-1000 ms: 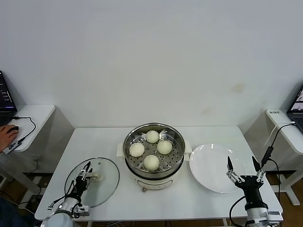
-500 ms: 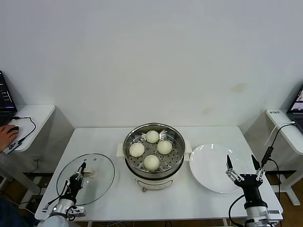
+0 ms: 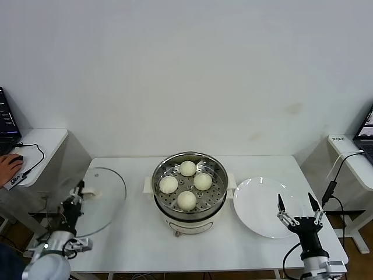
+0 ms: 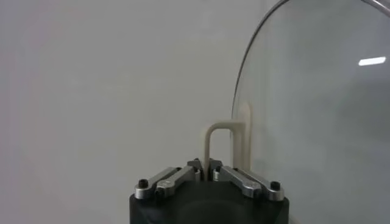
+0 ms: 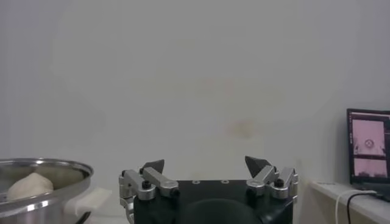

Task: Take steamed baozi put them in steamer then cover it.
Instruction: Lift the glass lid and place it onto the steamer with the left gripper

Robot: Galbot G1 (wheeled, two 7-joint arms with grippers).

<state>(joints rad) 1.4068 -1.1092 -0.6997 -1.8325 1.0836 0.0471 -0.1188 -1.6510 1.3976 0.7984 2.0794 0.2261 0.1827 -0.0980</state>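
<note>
Left gripper (image 3: pixel 77 191) now clamped on the cover's cream handle (image 4: pixel 220 143); glass cover (image 3: pixel 99 198) has come up off the table, tilted, at the table's left edge. A second ago it lay flat, jaws apart. Right gripper (image 3: pixel 299 209) idle, jaws wide, empty, over the white plate (image 3: pixel 259 204). Farther back: steamer (image 3: pixel 189 188) open, four baozi (image 3: pixel 186 200) on the tray. Loading looks done; covering is what's left.

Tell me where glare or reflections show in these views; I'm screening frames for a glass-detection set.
Head view: the clear cover, held by the left hand, is see-through with a faint sheen; the steamer rim shines. Left wrist view: one bright streak reflects on the glass. Right wrist view: the steamer's steel reflects at the left edge; the right hand shows dark against the wall.
</note>
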